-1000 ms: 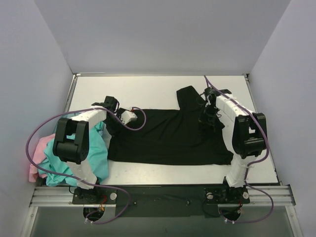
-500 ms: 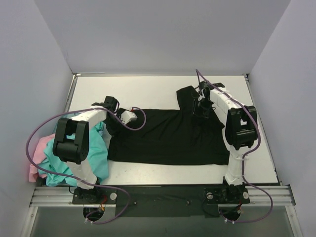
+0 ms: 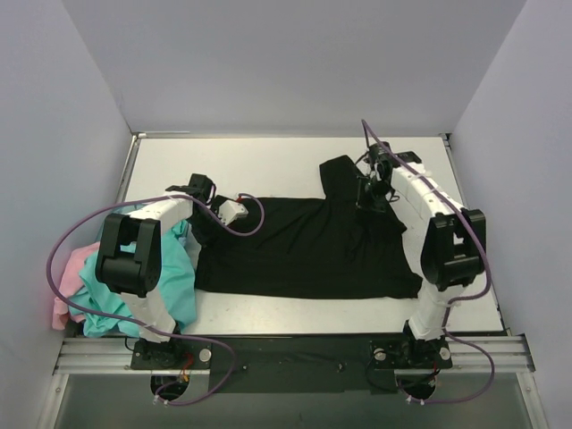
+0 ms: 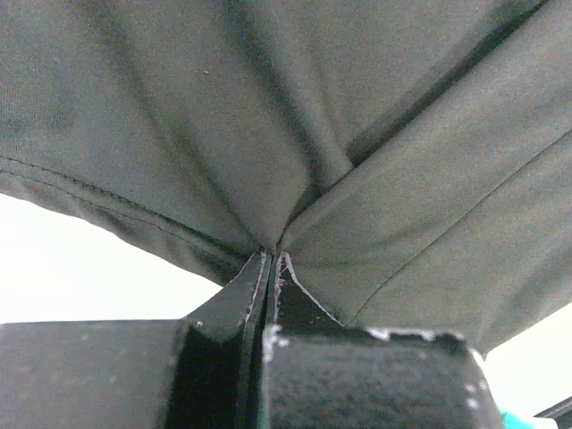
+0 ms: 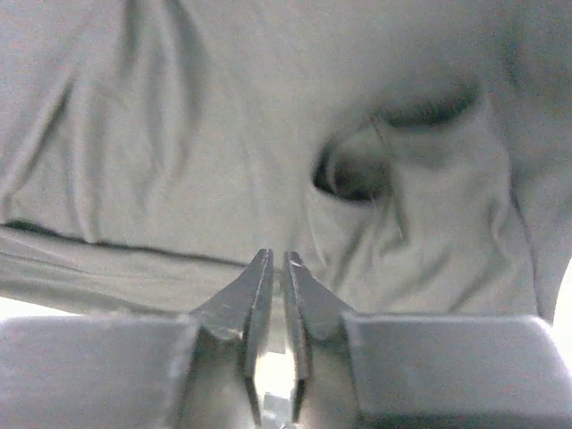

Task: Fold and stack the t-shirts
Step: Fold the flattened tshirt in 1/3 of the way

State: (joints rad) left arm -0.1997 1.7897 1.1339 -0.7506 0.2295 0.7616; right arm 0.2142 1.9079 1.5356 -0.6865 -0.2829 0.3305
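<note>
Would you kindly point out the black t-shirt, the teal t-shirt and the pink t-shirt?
black t-shirt (image 3: pixel 304 255): top external view, middle of its spread body.
teal t-shirt (image 3: pixel 185 284): top external view, its rumpled right edge.
pink t-shirt (image 3: pixel 70 268): top external view, its upper left part.

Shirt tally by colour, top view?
black shirt: 1
teal heap: 1 (bunched, may hold more than one)
pink shirt: 1
Total: 3 seen

Pale grey walls (image 3: pixel 295 63), white table (image 3: pixel 268 170)
</note>
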